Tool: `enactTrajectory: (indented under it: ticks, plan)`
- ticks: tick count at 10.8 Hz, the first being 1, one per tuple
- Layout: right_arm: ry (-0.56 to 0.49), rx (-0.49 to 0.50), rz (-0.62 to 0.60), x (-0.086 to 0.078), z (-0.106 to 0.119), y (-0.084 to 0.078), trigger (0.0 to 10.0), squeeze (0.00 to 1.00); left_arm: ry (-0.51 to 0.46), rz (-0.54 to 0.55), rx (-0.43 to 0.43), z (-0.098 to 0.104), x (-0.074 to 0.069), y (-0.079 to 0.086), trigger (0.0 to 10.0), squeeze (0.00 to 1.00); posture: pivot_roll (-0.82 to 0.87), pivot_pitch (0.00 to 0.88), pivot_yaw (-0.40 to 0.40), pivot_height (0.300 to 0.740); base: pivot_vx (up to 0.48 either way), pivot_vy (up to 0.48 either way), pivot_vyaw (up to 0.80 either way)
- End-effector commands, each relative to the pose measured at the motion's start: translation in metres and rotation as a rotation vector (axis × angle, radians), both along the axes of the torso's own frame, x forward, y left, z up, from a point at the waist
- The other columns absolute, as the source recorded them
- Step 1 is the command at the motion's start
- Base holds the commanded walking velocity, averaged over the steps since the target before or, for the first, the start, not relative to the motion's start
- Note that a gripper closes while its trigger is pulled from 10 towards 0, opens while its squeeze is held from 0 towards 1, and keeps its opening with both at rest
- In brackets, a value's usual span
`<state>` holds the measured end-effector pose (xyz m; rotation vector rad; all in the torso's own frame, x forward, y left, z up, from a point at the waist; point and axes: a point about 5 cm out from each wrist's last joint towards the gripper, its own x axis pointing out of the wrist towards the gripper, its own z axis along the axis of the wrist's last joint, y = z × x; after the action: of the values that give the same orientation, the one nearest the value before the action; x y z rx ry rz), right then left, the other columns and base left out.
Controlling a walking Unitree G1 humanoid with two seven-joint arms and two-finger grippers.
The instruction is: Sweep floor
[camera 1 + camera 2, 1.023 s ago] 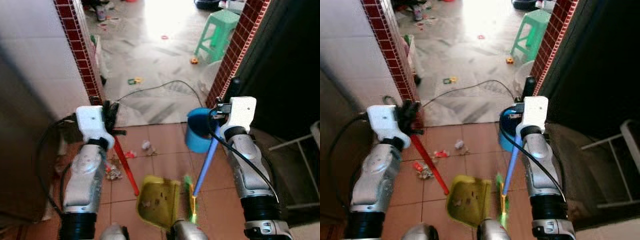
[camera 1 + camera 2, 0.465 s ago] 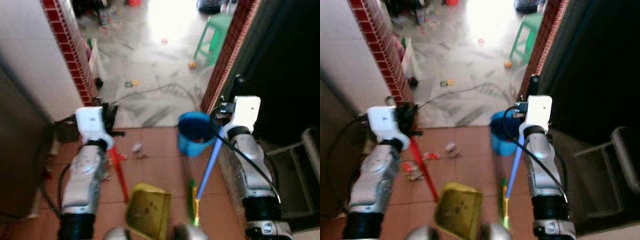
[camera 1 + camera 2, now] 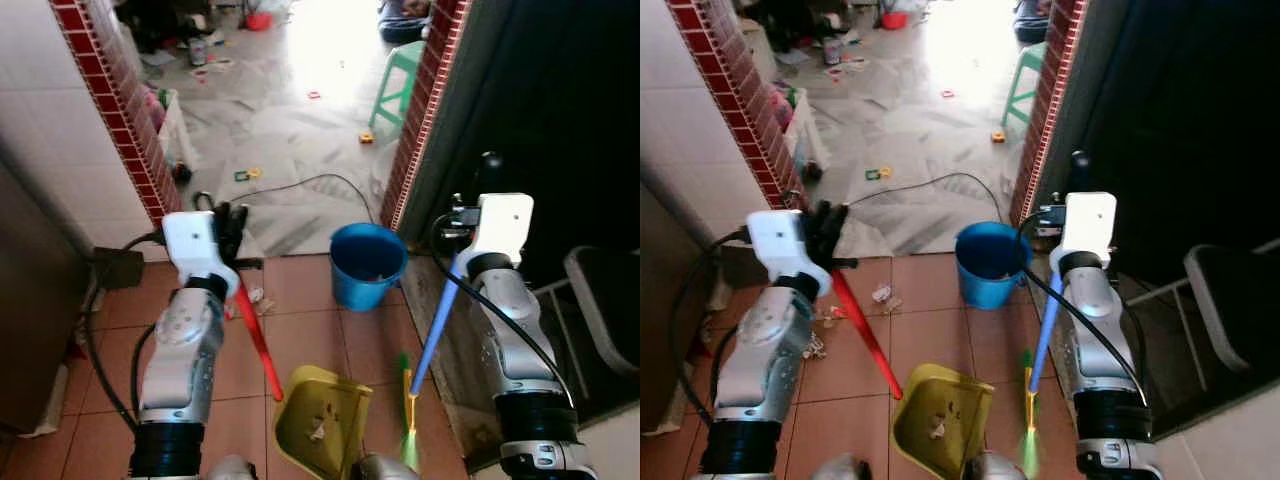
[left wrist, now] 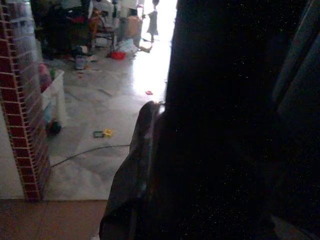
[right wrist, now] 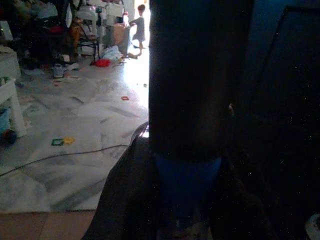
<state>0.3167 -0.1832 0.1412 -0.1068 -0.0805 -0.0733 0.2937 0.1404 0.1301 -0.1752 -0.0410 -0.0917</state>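
My left gripper (image 3: 229, 228) is shut on the red handle (image 3: 256, 337) of a yellow dustpan (image 3: 320, 422), which rests on the terracotta tiles in front of me with bits of litter in it. My right gripper (image 3: 468, 218) is shut on a broom's blue handle (image 3: 433, 328). The handle's black top sticks up above the gripper, and the green bristles (image 3: 408, 442) touch the floor right of the dustpan. In the right wrist view the dark handle (image 5: 192, 100) runs between the fingers. Loose litter (image 3: 880, 294) lies on the tiles near the left arm.
A blue bucket (image 3: 367, 263) stands at the doorway between both arms. Red-brick pillars (image 3: 108, 98) frame the opening. Beyond lie a black cable (image 3: 300, 184), a green stool (image 3: 397, 72) and scattered toys; a person (image 5: 140, 21) stands far back. A dark rack (image 3: 603, 312) is on my right.
The whole view has shifted as the camera moved; the bucket now appears further left, between the arms. Both grippers hold their tools as before.
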Motion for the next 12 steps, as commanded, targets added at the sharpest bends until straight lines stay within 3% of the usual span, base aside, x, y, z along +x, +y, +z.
enactTrajectory:
  ticks: [1,3,8,10,12]
  plan:
    - [-0.044,0.005,0.018,0.003,0.01,0.004,10.0,0.0,-0.035,0.017,-0.008,0.01,0.003,0.002,10.0,0.0,-0.03,0.029,-0.009,0.74,0.0,0.0,0.0]
    - [-0.053,-0.011,0.025,0.003,0.012,0.004,10.0,0.0,-0.096,0.078,-0.019,0.025,0.008,0.01,10.0,0.0,-0.03,0.03,-0.013,0.74,0.0,0.0,0.0]
    - [-0.007,-0.099,-0.065,0.003,0.003,-0.019,10.0,0.0,-0.322,0.273,-0.029,0.097,0.03,0.049,10.0,0.0,-0.03,0.027,-0.023,0.74,0.0,0.0,0.0]
    - [0.028,-0.082,-0.058,0.003,-0.006,-0.016,10.0,0.0,-0.353,0.28,-0.032,0.107,0.035,0.052,10.0,0.0,-0.03,0.016,-0.022,0.74,0.0,0.0,0.0]
    - [0.023,-0.078,-0.04,0.005,-0.006,-0.011,10.0,0.0,-0.37,0.284,-0.061,0.113,0.038,0.05,10.0,0.0,-0.03,0.012,-0.019,0.74,0.264,0.0,-0.8]
